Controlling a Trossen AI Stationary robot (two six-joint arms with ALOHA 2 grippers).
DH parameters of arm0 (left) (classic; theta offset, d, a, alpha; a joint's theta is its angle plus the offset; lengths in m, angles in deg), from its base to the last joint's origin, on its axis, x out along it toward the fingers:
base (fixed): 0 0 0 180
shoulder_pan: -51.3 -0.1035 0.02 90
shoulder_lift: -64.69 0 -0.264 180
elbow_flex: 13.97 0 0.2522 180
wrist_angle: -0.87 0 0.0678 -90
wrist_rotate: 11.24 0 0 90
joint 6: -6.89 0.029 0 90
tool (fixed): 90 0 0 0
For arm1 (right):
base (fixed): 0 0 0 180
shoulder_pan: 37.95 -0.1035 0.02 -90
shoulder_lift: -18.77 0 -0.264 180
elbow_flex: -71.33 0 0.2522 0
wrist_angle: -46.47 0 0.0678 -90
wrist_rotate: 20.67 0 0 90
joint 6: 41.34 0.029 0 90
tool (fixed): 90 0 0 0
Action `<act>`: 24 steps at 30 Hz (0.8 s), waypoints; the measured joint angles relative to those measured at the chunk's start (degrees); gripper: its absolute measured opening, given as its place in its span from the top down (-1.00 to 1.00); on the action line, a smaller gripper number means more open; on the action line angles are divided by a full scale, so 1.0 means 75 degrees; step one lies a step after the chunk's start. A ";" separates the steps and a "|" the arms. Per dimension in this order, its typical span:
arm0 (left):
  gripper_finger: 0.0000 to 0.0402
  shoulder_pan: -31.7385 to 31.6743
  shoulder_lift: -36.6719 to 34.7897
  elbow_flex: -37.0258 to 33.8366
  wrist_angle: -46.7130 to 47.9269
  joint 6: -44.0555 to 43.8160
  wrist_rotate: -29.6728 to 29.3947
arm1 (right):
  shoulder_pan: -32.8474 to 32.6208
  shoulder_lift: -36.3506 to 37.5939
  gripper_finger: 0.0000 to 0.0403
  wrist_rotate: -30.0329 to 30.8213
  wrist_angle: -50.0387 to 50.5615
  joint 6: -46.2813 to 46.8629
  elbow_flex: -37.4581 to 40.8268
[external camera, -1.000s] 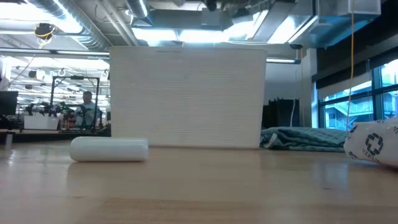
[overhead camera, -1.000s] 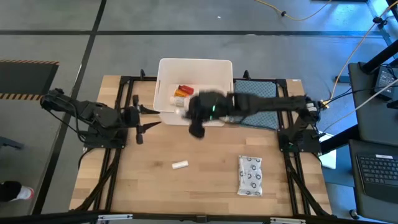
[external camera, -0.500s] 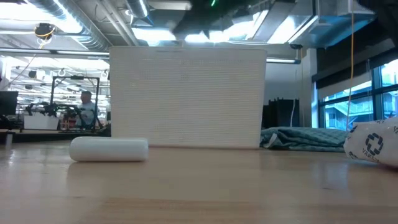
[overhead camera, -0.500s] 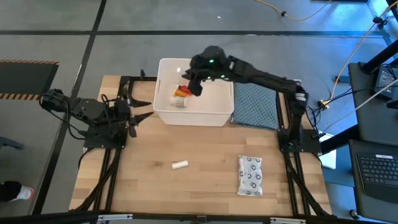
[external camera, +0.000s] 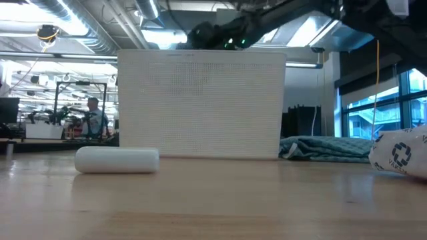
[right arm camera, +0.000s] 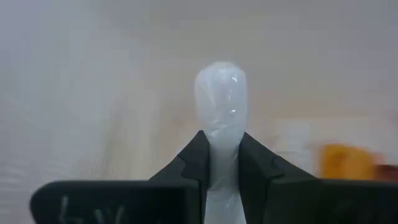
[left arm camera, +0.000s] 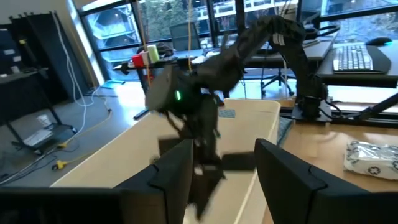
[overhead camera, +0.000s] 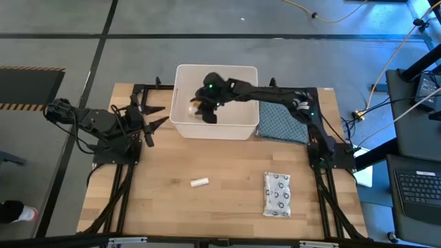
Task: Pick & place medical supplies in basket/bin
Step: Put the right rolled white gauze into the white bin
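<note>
Reaching down inside the bin [overhead camera: 180,124], right gripper [overhead camera: 209,116] pinching a short white cylinder [right arm camera: 219,99]. Just beside the bin, left gripper [overhead camera: 153,123] partly open.

The tub [overhead camera: 245,129] stands at the middle of the table's [overhead camera: 227,207] far edge. A folded cloth [overhead camera: 282,118] lies just beside it toward the right edge. Nearer the front, a short cylinder [overhead camera: 199,182] lies on the table left of centre, with a printed soft pack [overhead camera: 278,193] well apart from it toward the right edge. The right gripper [overhead camera: 204,114] reaches from the right side over the cloth and down into the tub, jaws clamped on a rounded item [right arm camera: 220,106]. The left gripper [overhead camera: 153,122] sits off the tub's left wall, above the table's far left corner.
</note>
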 joint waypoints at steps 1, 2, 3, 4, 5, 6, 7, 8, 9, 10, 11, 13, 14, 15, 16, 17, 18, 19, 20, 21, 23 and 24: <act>0.17 0.0000 -0.0003 0.0000 0.0014 0.0000 -0.0032 | -0.0006 -0.0110 0.71 -0.0110 0.0012 0.0011 0.0001; 0.17 0.0000 -0.0003 0.0000 0.0030 0.0000 -0.0072 | -0.0011 -0.0203 0.71 -0.0136 0.0007 0.0004 0.0002; 0.17 0.0000 0.0000 0.0000 0.0044 0.0000 -0.0125 | -0.0017 -0.0275 0.71 -0.0119 -0.0006 -0.0025 0.0000; 0.17 0.0000 0.0003 0.0000 0.0051 0.0000 -0.0196 | -0.0023 -0.0356 0.71 -0.0118 -0.0012 -0.0091 0.0000; 0.17 0.0000 0.0003 0.0000 0.0051 0.0001 -0.0265 | -0.0021 -0.0449 0.71 -0.0093 -0.0006 -0.0163 0.0000; 0.17 0.0000 0.0003 0.0000 0.0051 0.0000 -0.0324 | -0.0028 -0.0540 0.71 -0.0093 -0.0006 -0.0190 0.0000; 0.17 0.0000 0.0003 0.0000 0.0051 0.0000 -0.0384 | -0.0046 -0.0613 0.71 -0.0093 0.0026 -0.0193 0.0003; 0.17 0.0000 0.0003 0.0000 0.0051 0.0000 -0.0434 | -0.0063 -0.0675 0.71 -0.0101 0.0048 -0.0177 0.0003; 0.17 0.0000 0.0000 0.0000 0.0051 0.0000 -0.0470 | -0.0079 -0.0729 0.71 -0.0123 0.0016 -0.0180 0.0000; 0.17 0.0000 0.0000 0.0000 0.0051 0.0000 -0.0508 | -0.0091 -0.0764 0.71 -0.0119 0.0013 -0.0183 0.0000; 0.18 0.0000 0.0000 0.0000 0.0051 0.0000 -0.0527 | -0.0107 -0.0826 0.71 -0.0059 0.0017 -0.0202 -0.0003; 0.18 0.0000 0.0003 0.0000 0.0051 0.0000 -0.0540 | -0.0157 -0.0960 0.71 0.0241 0.0020 -0.0243 -0.0003; 0.18 0.0000 0.0003 0.0000 0.0051 0.0000 -0.0540 | -0.0184 -0.1000 0.71 0.0446 0.0022 -0.0354 -0.0002; 0.18 0.0000 0.0001 0.0000 0.0051 0.0000 -0.0542 | -0.0208 -0.1007 0.71 0.0690 0.0022 -0.0464 0.0000; 0.18 0.0000 0.0003 0.0000 0.0051 0.0000 -0.0545 | -0.0228 -0.1002 0.71 0.0912 0.0002 -0.0574 0.0000; 0.18 0.0000 0.0003 0.0000 0.0051 0.0000 -0.0545 | -0.0241 -0.0993 0.71 0.1078 -0.0023 -0.0600 -0.0003; 0.17 0.0000 0.0003 0.0000 0.0051 0.0000 -0.0545 | -0.0247 -0.0993 0.71 0.1159 -0.0022 -0.0611 -0.0003; 0.17 0.0000 0.0003 0.0000 0.0051 0.0000 -0.0545 | -0.0253 -0.0998 0.69 0.1179 -0.0006 -0.0622 -0.0001; 0.17 0.0000 0.0002 0.0000 0.0051 0.0000 -0.0545 | -0.0257 -0.1001 0.68 0.1174 0.0001 -0.0621 0.0000; 0.18 0.0000 0.0003 0.0000 0.0051 0.0000 -0.0545 | -0.0257 -0.1001 0.66 0.1171 0.0000 -0.0616 0.0000; 0.18 0.0000 0.0003 0.0000 0.0051 0.0000 -0.0545 | -0.0254 -0.1001 0.63 0.1160 -0.0007 -0.0622 0.0000; 0.18 0.0000 0.0003 0.0000 0.0051 0.0000 -0.0545 | -0.0254 -0.1001 0.62 0.1160 0.0014 -0.0629 0.0000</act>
